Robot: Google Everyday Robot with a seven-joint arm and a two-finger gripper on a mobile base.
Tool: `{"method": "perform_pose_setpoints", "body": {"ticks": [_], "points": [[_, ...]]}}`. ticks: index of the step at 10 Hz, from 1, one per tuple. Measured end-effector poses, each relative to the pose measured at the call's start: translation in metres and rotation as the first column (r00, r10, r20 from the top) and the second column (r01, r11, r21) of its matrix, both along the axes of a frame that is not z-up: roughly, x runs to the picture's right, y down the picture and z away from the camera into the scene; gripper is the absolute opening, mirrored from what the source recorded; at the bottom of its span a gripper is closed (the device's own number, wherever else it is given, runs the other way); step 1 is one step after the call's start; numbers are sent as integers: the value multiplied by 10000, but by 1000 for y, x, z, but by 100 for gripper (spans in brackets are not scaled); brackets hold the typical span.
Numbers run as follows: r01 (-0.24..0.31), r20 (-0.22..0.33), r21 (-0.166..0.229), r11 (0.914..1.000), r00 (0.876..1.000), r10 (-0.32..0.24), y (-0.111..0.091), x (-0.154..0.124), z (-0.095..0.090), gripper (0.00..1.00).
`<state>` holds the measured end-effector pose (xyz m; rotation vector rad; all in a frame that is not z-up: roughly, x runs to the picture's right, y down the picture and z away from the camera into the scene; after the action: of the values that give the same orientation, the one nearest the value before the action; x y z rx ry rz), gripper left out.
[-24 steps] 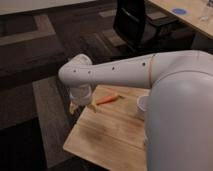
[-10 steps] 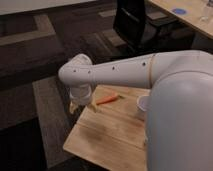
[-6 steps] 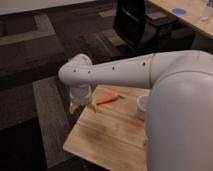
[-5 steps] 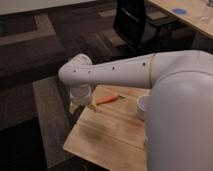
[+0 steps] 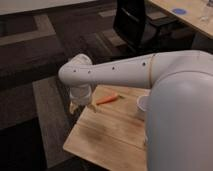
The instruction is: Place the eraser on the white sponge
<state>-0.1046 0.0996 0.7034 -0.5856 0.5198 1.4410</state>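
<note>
a: where is your gripper right now?

b: it hangs low under my wrist, at the left edge of the wooden table, close to the far left corner. my white arm reaches across from the right, over the far part of the tabletop, and bends down at that spot.

a: is it spread, or pinching something?

b: it is spread, partly open.

a: and the eraser? the white sponge?

b: i can make out neither of them in this view, so i cannot place them.

a: what does lie on the table?

b: an orange carrot, just to the right of my gripper, lying slanted with its far end pointing right. further right a white cup stands upright, partly behind my body. the carrot and the cup are apart.

a: anything around the table?

b: dark carpet with a lighter strip to the left. far behind, a black chair, and to its right another wooden desk with a small blue disc on it.
</note>
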Motion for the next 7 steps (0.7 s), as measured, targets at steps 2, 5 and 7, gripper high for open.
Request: {"method": "perform_pose_setpoints", "body": {"ticks": [2,5,7], "points": [[-166,-189,41,9999,9997,167,1,11,0,65],[-488,-583,304,9983,9970,505,0,45,-1,65],[-721,-576,532,9960,9955,751,-6,76,-4,65]]}}
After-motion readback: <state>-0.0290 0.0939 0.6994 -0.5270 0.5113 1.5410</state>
